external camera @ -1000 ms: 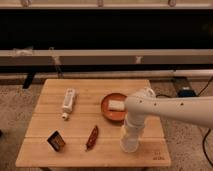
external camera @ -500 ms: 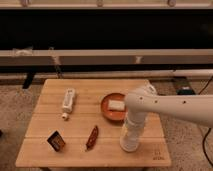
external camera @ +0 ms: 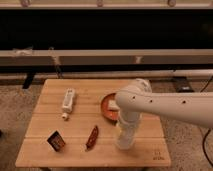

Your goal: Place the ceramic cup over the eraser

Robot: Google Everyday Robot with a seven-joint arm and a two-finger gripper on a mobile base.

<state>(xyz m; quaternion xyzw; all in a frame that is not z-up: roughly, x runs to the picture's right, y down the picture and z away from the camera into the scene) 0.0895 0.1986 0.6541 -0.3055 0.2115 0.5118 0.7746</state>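
One camera view is all there is, so here goes. The big white arm (external camera: 170, 105) comes in from the right side of the picture, bends over the wooden table (external camera: 75, 156) and points straight down, with the gripper (external camera: 125, 136) over the front-right part of the tabletop. Honestly I can't tell whether the gripper is spread wide or closed on something, since that whole end is one pale shape. The ceramic cup (external camera: 123, 144) looks to be right there at the gripper's tip, and it blends into the white wrist so much that I can't say if it's touching the table. The eraser (external camera: 56, 141) sits well apart from the gripper, far to its left in the picture near the front-left corner, a dark little block with an orange-brown face, lying at an angle. Between the eraser and the gripper lies the reddish-brown pepper-shaped thing (external camera: 92, 137), closer to the gripper, also tilted. Just behind the gripper, partly hidden by the arm, is the reddish-brown bowl (external camera: 103, 106) with something pale inside. Further back and left of the gripper is the white rectangular block (external camera: 68, 101), lying lengthwise.
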